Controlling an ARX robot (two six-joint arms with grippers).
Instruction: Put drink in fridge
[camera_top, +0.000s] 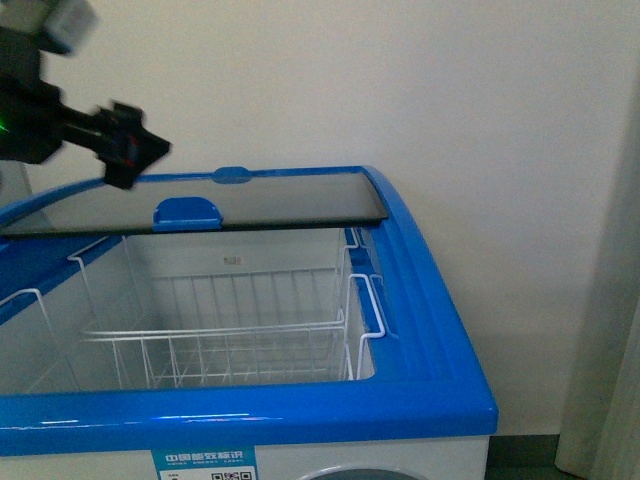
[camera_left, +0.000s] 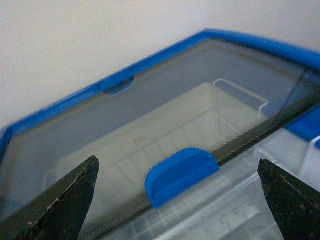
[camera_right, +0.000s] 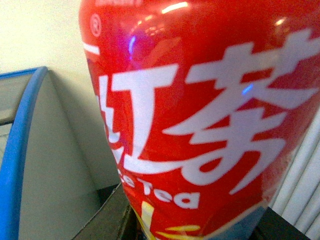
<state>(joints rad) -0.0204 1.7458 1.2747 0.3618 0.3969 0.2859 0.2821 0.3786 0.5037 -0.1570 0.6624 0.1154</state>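
The fridge (camera_top: 440, 330) is a white chest with a blue rim. Its glass lid (camera_top: 250, 205) is slid toward the back, so the white wire baskets (camera_top: 230, 340) lie uncovered. My left gripper (camera_top: 130, 150) hovers open over the lid's back-left part. In the left wrist view its dark fingers (camera_left: 65, 200) stand wide apart above the lid's blue handle (camera_left: 180, 172), holding nothing. The drink (camera_right: 200, 115) fills the right wrist view with its red label and white lettering, and my right gripper (camera_right: 195, 227) is shut on it. The fridge rim (camera_right: 20, 150) lies beside it. Cap and liquid are hidden.
A pale wall stands close behind the fridge. A light vertical panel (camera_top: 610, 300) rises to its right. A second blue handle (camera_top: 232, 176) sits on the lid's far edge. A dark floor strip (camera_right: 100, 210) shows beside the fridge's white side.
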